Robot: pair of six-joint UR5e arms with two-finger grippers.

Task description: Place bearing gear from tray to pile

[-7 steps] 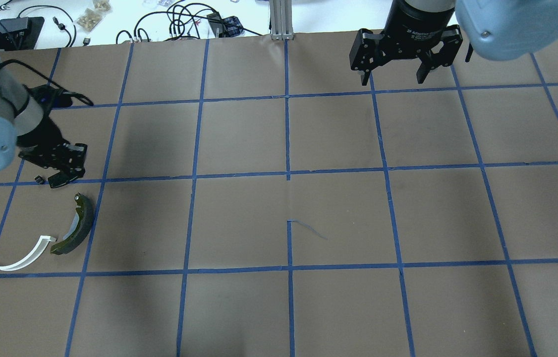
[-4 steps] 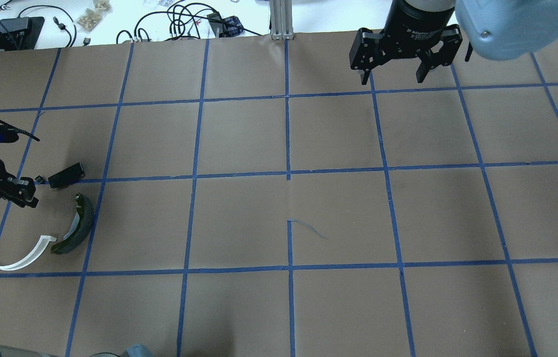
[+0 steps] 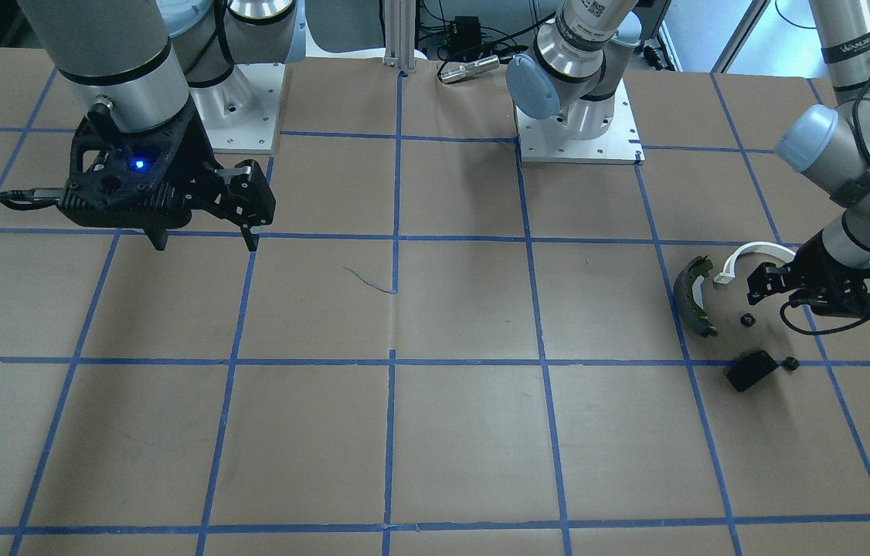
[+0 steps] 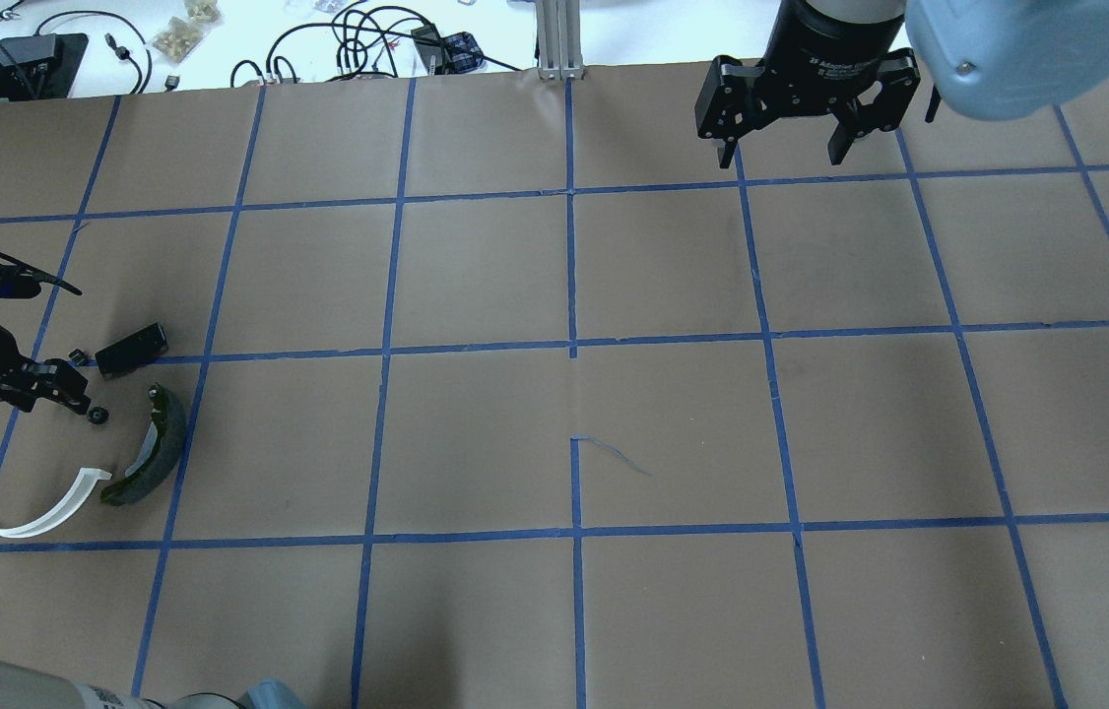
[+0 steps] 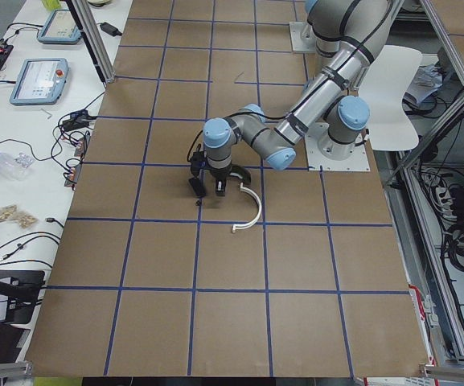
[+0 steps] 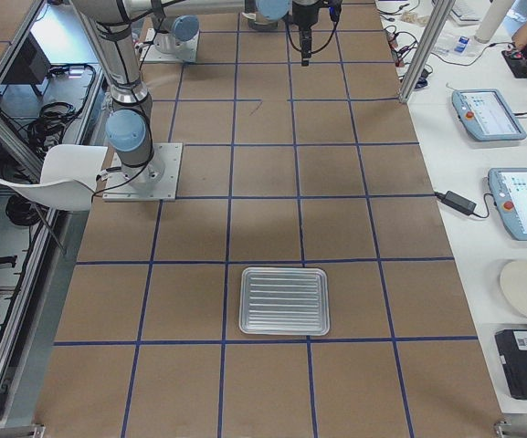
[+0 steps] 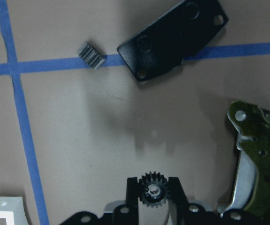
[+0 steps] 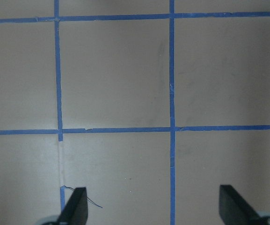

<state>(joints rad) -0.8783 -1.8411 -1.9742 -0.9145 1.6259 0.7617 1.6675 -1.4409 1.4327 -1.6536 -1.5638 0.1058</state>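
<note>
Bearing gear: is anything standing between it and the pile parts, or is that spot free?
Nothing visible does. The bearing gear sits between the fingers of the left gripper, already among the pile. Only bare paper separates it from the brake shoe, the black plate and the white bracket.

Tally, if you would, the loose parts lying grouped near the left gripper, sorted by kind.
Brake shoe: 1
Half-ring bracket: 1
Black plate: 1
Small ridged block: 1
Bearing gear: 1
Total: 5
</note>
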